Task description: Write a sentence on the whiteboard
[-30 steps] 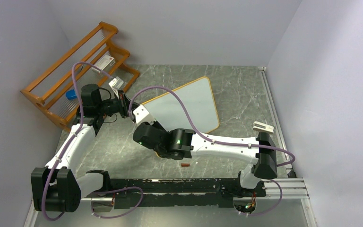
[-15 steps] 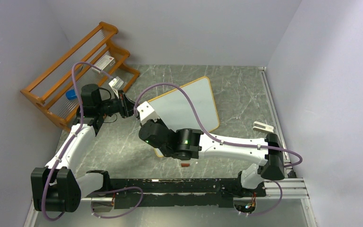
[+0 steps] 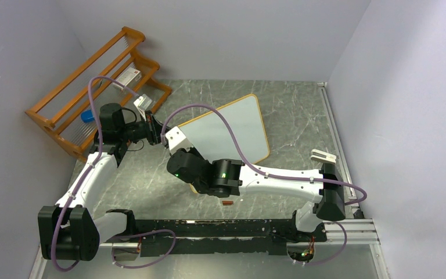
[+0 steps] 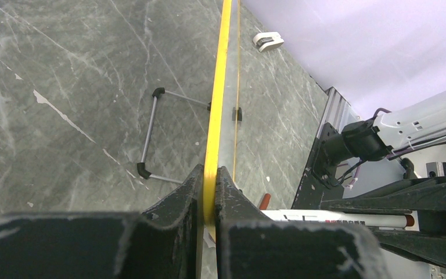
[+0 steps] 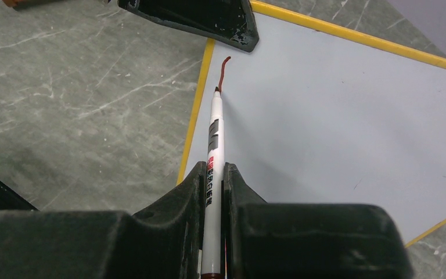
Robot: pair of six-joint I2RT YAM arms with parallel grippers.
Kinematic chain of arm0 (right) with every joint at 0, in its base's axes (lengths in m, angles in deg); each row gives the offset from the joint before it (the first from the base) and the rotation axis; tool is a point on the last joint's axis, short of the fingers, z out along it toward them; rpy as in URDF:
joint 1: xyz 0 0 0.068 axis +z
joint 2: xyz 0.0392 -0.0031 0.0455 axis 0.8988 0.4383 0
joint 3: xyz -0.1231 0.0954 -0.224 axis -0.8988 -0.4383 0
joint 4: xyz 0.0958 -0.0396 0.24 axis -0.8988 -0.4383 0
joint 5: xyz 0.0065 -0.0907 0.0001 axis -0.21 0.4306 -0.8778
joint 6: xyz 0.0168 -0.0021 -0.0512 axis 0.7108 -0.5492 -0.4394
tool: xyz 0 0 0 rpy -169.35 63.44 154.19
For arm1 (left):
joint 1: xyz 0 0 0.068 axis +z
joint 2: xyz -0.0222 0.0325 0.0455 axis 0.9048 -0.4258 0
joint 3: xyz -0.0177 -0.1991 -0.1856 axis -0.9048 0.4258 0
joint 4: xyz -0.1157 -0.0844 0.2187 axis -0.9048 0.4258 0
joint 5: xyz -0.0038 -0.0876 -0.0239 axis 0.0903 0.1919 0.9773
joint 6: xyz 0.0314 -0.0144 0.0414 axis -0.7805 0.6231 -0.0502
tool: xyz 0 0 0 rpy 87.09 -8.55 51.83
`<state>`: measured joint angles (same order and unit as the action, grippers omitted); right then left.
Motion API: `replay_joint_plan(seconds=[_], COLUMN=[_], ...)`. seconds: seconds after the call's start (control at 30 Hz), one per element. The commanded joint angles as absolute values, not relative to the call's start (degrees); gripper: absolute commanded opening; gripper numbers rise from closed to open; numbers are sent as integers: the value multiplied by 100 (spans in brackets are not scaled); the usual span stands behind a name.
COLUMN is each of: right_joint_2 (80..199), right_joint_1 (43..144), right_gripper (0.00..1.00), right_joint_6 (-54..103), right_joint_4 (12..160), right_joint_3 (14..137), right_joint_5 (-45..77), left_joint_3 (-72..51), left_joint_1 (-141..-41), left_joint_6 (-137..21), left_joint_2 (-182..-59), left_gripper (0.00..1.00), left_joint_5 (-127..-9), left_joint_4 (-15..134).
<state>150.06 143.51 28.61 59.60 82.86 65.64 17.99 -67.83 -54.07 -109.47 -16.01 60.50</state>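
Note:
The whiteboard (image 3: 232, 133) stands tilted on the table, with a yellow-wood rim. My left gripper (image 3: 158, 131) is shut on its left rim (image 4: 218, 87), one finger on each side (image 4: 209, 174). My right gripper (image 3: 173, 139) is shut (image 5: 213, 168) on a white marker (image 5: 215, 133). The marker's tip touches the board (image 5: 337, 116) near that corner. One short curved dark-red stroke (image 5: 225, 70) runs up from the tip. No words of the sentence show. A left finger (image 5: 209, 17) shows above the stroke.
A wooden rack (image 3: 93, 87) with small items stands at the back left. A white eraser-like block (image 3: 323, 155) lies at the right. A red cap (image 3: 227, 202) lies near the front rail. The board's wire stand (image 4: 151, 133) rests on the table behind it.
The right arm swung a little to the right and then back left, with the marker kept at the board's left corner. The left arm has not moved.

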Motion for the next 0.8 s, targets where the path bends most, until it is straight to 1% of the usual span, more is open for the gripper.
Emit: replay_joint_plan(seconds=[0.0, 0.77], right_joint_2=[15083, 15198], right_joint_1=[14345, 14327], right_gripper=[0, 0], right_joint_6=[2835, 2822], right_joint_4=[6049, 6050], right_joint_3=[8371, 8371], right_joint_5=[6772, 6934], left_joint_3=[1936, 1932], left_joint_1=[-6779, -6804], left_joint_6=[-5549, -5565], left_joint_2=[-10945, -10958], left_gripper=[5, 5], left_joint_5=[-1609, -1607], left_joint_4=[6208, 6210])
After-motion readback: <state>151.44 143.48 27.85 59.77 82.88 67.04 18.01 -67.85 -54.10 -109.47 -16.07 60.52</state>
